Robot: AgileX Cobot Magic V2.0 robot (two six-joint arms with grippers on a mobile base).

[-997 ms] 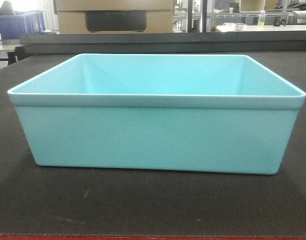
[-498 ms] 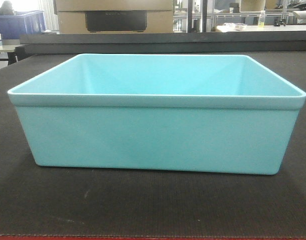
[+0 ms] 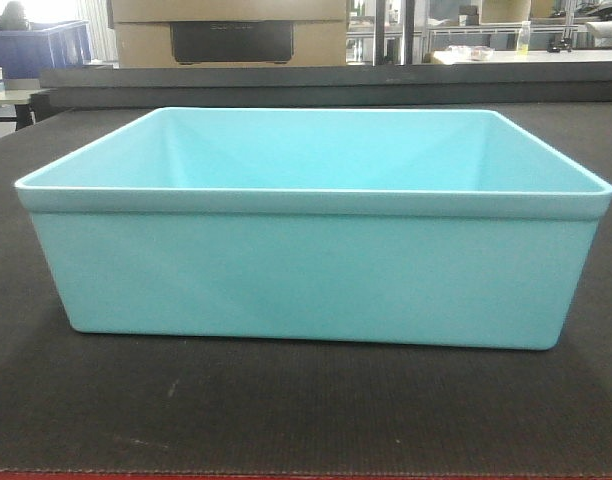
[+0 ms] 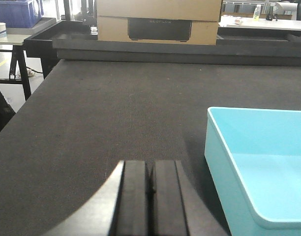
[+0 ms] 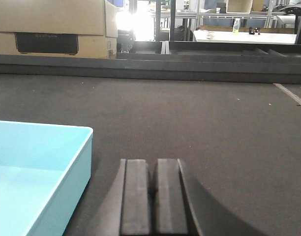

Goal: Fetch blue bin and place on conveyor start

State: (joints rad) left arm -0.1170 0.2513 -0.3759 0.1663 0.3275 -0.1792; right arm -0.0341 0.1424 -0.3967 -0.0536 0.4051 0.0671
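The blue bin (image 3: 316, 270) sits flat and upright on the conveyor start (image 3: 286, 410), its inside bare. The left gripper (image 4: 150, 189) hangs over the belt with its pads pressed together, gripping nothing; the bin's wall lies just to its right, not touching. The right gripper (image 5: 151, 189) is likewise closed and empty-handed, with the bin's corner just to its left. Ahead of both, past the belt's raised far edge, stand stacked cardboard boxes (image 4: 158, 22) and a white table (image 5: 244, 37) carrying a small bottle (image 5: 236, 25).
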